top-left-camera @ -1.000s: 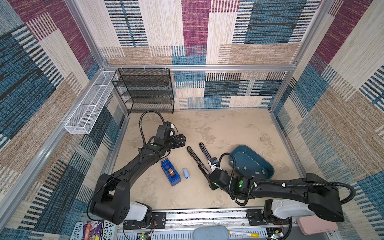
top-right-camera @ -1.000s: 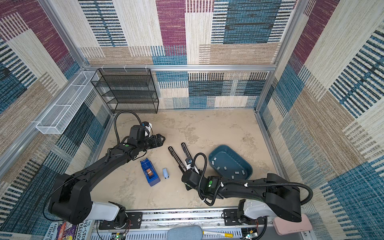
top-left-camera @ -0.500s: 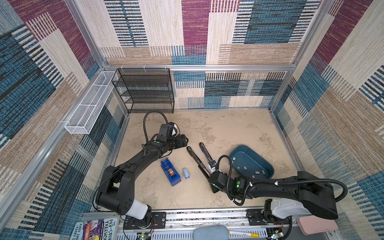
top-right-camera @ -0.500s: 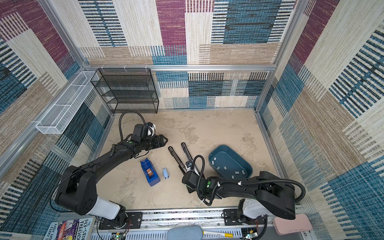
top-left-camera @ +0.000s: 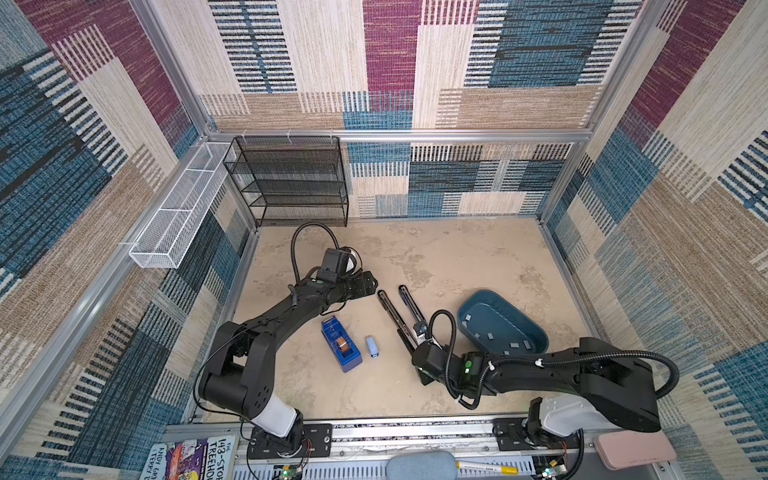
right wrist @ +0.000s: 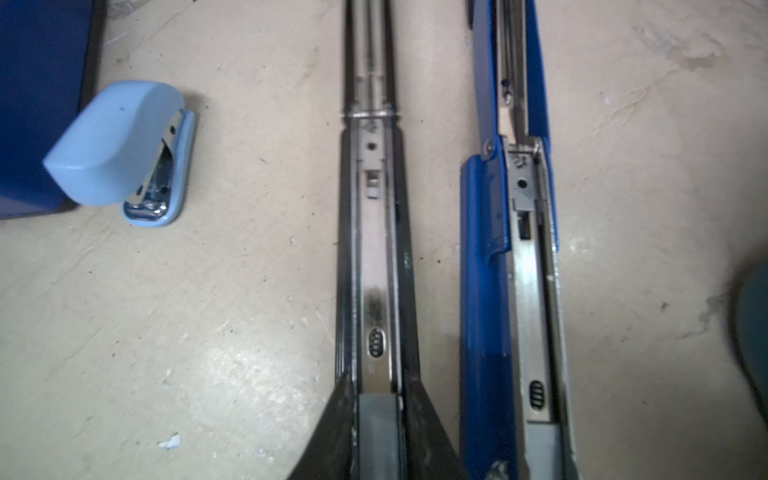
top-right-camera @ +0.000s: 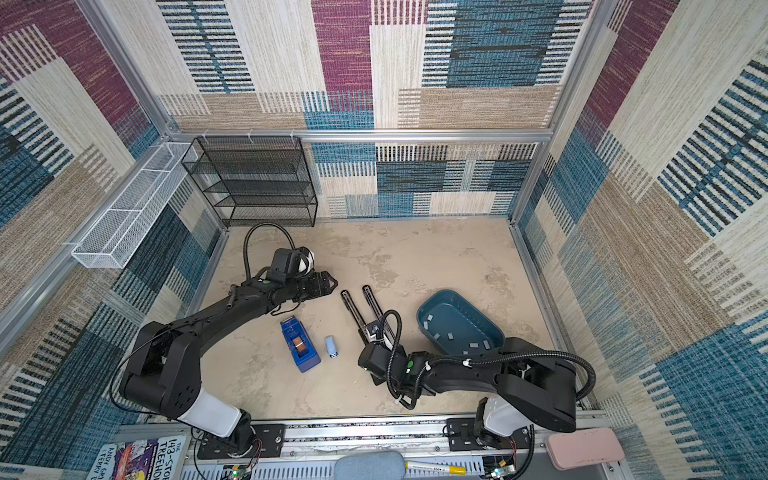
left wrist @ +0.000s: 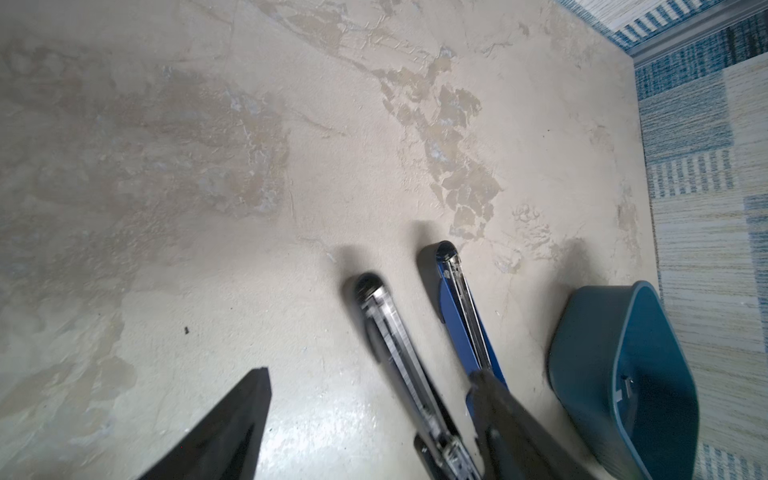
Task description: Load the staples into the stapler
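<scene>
Two long staplers lie on the floor in a narrow V, one black (top-left-camera: 390, 309) (right wrist: 374, 249) and one blue (right wrist: 484, 291) (left wrist: 457, 307), each with a bare metal channel. My right gripper (right wrist: 378, 415) (top-left-camera: 415, 348) is shut on the near end of the black stapler, a finger tight against each side. My left gripper (left wrist: 370, 390) (top-left-camera: 370, 286) (top-right-camera: 330, 284) hangs open just left of the staplers' far tips, holding nothing. The staples (top-left-camera: 488, 336) (top-right-camera: 473, 345) are small grey strips scattered in the teal tray (top-left-camera: 469, 307) to the right.
A small light-blue stapler (top-left-camera: 372, 347) (right wrist: 120, 145) and a blue tape dispenser (top-left-camera: 341, 349) lie left of the long staplers. A black mesh shelf (top-left-camera: 291, 183) stands at the back left, beside a white wire basket (top-left-camera: 178, 216) on the left wall.
My right gripper has closed onto the black stapler's near end. The left gripper has drifted a little to the right, nearer the staplers' far tips, and stays open.
</scene>
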Action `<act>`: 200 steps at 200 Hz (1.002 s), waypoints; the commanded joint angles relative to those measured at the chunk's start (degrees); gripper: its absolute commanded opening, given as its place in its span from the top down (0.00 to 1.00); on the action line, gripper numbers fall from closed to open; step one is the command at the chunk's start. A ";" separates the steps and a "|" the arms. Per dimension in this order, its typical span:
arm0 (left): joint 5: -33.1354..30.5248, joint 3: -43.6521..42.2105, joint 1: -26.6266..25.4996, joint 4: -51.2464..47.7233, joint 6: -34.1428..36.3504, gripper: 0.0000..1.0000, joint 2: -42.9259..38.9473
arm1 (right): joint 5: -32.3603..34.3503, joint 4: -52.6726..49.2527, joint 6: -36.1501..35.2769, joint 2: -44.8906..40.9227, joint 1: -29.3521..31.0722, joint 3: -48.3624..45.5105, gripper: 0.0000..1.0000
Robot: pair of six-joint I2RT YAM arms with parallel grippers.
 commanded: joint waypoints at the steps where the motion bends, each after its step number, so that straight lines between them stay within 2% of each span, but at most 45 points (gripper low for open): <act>1: 0.28 0.84 0.01 -0.20 -0.19 0.20 0.77 | 0.67 0.42 0.44 0.51 -0.05 0.51 0.84; 53: 1.06 0.68 0.01 -0.12 -1.10 0.20 1.11 | 0.05 3.94 0.47 1.89 -0.07 2.01 0.92; 89: 4.36 -1.74 0.01 3.37 -5.04 0.20 1.11 | -2.08 6.81 1.01 3.59 0.00 3.62 0.96; 128: 6.38 -3.85 0.11 6.37 -8.39 0.20 1.76 | -5.41 9.23 4.11 5.91 -0.63 5.75 1.00; 173: 7.35 -3.54 0.48 6.02 -8.87 0.20 2.23 | -10.74 10.58 9.52 8.88 -4.09 6.43 1.00; 200: 8.71 -3.47 1.05 6.56 -9.45 0.20 3.50 | -11.68 11.02 11.38 8.81 -5.29 5.63 1.00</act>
